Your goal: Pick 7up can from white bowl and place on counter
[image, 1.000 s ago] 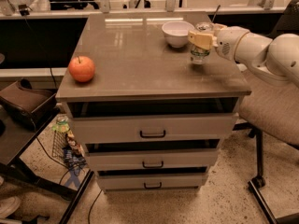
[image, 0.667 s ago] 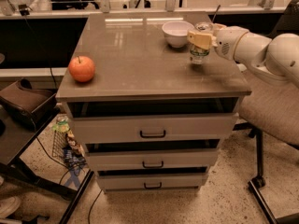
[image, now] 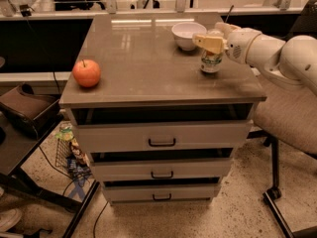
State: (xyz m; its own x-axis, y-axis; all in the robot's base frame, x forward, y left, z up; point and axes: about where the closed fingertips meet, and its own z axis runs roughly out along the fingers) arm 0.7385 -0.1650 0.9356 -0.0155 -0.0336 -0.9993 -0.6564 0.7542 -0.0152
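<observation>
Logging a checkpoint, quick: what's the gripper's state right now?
Gripper: at the top of the 7up can, which stands on the counter beside the white bowl; it is wide open.

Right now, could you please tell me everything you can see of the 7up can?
The 7up can is a small silvery-white can with green markings, metal by its look. It stands upright on the counter, near its right edge, outside the white bowl and just in front of it. The gripper sits at its top and hides the upper part.
</observation>
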